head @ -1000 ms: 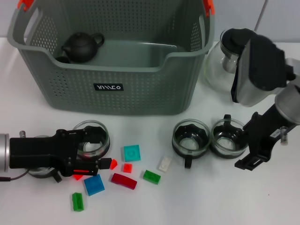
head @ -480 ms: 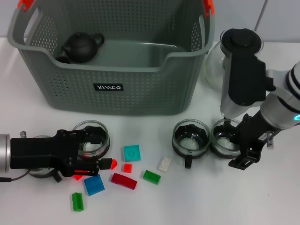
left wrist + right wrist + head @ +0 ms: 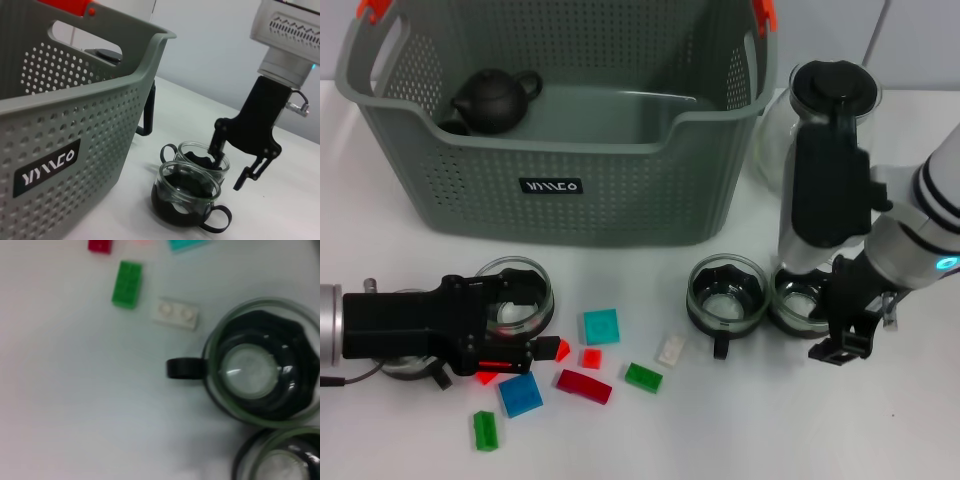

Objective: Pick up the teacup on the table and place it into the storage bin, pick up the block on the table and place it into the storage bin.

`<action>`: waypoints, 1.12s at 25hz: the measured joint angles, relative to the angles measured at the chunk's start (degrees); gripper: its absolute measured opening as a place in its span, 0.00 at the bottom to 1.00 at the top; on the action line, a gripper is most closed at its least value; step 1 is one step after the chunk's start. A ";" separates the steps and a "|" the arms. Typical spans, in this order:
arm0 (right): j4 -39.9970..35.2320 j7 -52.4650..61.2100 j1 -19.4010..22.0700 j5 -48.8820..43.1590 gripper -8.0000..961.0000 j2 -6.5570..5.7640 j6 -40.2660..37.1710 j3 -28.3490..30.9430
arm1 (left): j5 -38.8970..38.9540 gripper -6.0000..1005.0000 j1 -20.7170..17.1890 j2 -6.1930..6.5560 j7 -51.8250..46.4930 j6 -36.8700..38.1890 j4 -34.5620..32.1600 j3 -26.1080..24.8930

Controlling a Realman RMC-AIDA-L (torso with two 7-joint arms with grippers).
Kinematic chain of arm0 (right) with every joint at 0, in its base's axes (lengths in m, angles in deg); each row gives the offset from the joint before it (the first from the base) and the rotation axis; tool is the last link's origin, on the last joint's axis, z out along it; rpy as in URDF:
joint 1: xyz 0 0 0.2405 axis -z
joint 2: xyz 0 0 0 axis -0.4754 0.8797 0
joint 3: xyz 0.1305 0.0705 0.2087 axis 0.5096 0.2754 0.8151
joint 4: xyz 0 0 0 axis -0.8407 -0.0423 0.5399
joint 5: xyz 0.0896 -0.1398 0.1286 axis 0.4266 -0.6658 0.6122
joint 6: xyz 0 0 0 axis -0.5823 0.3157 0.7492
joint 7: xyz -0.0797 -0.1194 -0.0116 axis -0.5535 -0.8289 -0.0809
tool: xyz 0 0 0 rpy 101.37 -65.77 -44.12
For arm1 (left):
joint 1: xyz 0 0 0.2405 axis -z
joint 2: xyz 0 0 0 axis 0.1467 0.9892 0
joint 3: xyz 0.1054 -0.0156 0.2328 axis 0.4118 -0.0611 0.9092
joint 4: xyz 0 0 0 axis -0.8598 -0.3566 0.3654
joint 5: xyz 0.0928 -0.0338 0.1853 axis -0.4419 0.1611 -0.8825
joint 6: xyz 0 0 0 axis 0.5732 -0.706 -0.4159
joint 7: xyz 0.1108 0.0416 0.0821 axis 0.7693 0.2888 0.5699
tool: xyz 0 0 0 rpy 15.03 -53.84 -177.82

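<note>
Right gripper lowered over the rightmost teacup; left gripper held above the blocks.

Head view: right fingers spread, straddling the teacup rim just right of a second teacup; grey storage bin behind, dark teapot inside, glass teapot beside it; left jaws open near a small red block, a third teacup just behind. Left wrist view: right gripper parted, one finger inside the far teacup, nothing squeezed. Right wrist view: two teacups, green block and white block on the table.
</note>
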 joint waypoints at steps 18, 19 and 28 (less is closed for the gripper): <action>-0.72 1.00 0.28 0.02 0.07 -0.13 0.01 -2.13 | -0.09 0.84 0.08 -0.34 -0.13 0.00 0.00 0.03; -1.10 1.02 0.28 0.02 0.07 -0.18 -0.41 -1.88 | -0.09 0.84 0.08 -0.34 -0.13 0.00 0.00 0.02; -14.53 -1.19 -1.67 -0.72 0.07 -0.95 -21.48 11.90 | 0.20 0.84 0.17 -0.36 -0.02 -0.25 0.20 0.00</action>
